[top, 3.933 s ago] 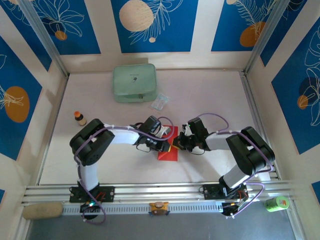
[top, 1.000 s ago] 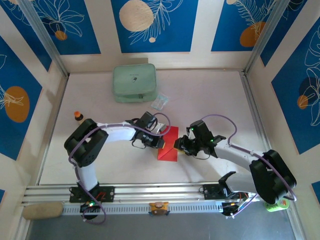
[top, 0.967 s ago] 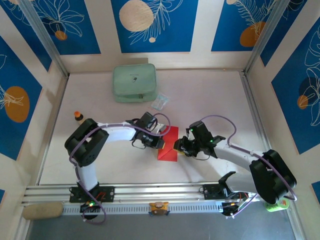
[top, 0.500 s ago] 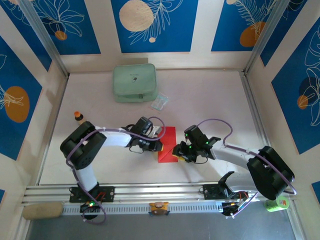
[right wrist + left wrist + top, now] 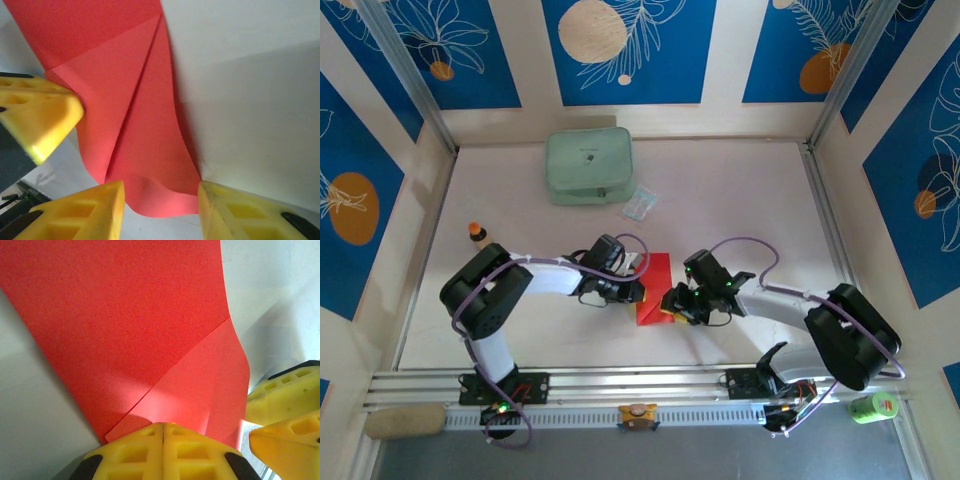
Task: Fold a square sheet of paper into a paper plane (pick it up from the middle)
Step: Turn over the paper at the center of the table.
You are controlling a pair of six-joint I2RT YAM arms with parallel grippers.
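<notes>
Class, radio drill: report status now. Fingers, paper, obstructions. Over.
Left gripper fingers shut at red sheet edge. Right gripper fingers open astride its curled corner. Sheet part-folded on table. Green pouch, clear packet far behind it.

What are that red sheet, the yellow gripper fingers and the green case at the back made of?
The red sheet looks like thin matte paper: sharp creases, a curling free edge. The yellow gripper fingers seem moulded plastic or rubber, dull, with waffle-like recesses. The green case looks soft, perhaps fabric or faux leather; too distant to say.
</notes>
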